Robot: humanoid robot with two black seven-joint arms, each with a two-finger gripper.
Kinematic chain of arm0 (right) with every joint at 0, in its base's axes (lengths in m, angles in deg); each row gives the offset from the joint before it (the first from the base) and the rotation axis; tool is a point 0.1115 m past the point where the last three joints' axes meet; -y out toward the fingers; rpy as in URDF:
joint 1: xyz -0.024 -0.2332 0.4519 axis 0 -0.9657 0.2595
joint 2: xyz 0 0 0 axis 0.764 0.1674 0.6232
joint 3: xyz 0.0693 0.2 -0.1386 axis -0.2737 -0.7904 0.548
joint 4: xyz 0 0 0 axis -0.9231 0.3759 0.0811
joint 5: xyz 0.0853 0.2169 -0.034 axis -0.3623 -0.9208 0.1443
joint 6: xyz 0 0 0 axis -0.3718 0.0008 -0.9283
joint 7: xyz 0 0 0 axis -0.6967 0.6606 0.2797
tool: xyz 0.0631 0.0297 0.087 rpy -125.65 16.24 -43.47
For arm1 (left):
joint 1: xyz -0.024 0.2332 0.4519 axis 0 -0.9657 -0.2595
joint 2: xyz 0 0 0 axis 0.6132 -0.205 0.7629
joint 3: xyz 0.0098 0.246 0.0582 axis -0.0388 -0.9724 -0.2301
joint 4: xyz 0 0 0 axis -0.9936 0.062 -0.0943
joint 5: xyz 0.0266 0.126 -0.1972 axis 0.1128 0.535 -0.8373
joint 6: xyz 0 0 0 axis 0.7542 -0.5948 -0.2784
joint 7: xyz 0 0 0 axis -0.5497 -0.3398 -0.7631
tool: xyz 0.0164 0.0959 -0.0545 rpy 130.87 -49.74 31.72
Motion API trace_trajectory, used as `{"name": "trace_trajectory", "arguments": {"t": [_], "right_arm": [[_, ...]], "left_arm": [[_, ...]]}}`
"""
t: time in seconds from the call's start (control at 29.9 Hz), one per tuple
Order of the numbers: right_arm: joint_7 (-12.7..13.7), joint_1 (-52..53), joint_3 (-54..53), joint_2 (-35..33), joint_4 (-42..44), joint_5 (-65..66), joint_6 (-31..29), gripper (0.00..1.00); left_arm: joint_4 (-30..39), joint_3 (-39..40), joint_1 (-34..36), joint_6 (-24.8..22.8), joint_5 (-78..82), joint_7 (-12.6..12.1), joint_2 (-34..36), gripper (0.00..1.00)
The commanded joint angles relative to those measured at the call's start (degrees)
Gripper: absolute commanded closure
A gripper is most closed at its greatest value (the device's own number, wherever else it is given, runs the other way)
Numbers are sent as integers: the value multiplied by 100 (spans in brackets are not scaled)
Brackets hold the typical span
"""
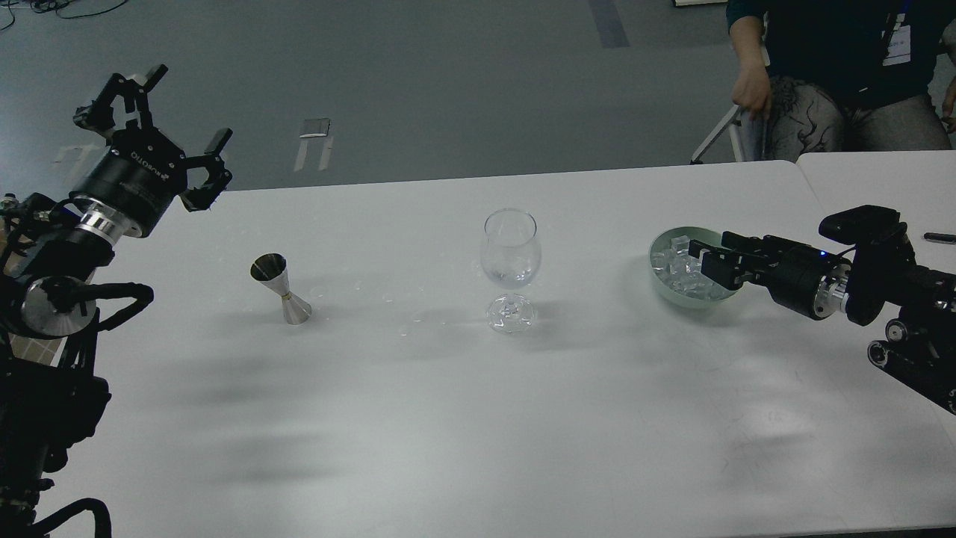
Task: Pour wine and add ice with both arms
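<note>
A clear wine glass stands upright mid-table with a little clear liquid in its bowl. A steel jigger stands upright to its left. A green bowl at the right holds several clear ice cubes. My right gripper reaches in over the bowl's right side, fingers slightly apart above the ice, nothing seen between them. My left gripper is open and empty, raised at the table's far left edge, well away from the jigger.
The white table has small water drops between jigger and glass. A second white table adjoins at the right. A seated person is behind the far right corner.
</note>
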Motion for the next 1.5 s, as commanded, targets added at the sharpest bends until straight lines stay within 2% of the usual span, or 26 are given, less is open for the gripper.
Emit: {"name": "trace_trajectory", "arguments": {"t": [0.0, 0.57, 0.67, 1.04, 1.14, 1.2, 1.27, 1.37, 1.47], "right_arm": [[3, 33, 64, 184, 144, 0, -8, 35], [91, 156, 451, 352, 355, 0, -70, 36], [91, 156, 469, 352, 355, 0, -70, 43], [100, 156, 460, 352, 425, 0, -61, 58], [100, 156, 460, 343, 425, 0, -61, 66], [100, 165, 460, 325, 425, 0, -70, 75], [126, 165, 460, 325, 425, 0, -70, 93], [188, 174, 460, 325, 416, 0, -70, 100], [188, 297, 442, 133, 320, -35, -70, 100]], "left_arm": [[-2, 0, -3, 0, 8, -1, -29, 3], [-2, 0, -3, 0, 8, 8, -56, 3], [-2, 0, -3, 0, -1, 8, -56, 3], [-2, 0, -3, 0, 8, 8, -100, 3], [-2, 0, -3, 0, 8, 8, -91, 3], [-2, 0, -3, 0, 8, 8, -91, 3], [-2, 0, -3, 0, 8, 8, -82, 3], [-2, 0, -3, 0, 8, 8, -82, 3], [-2, 0, -3, 0, 8, 8, -82, 3]]}}
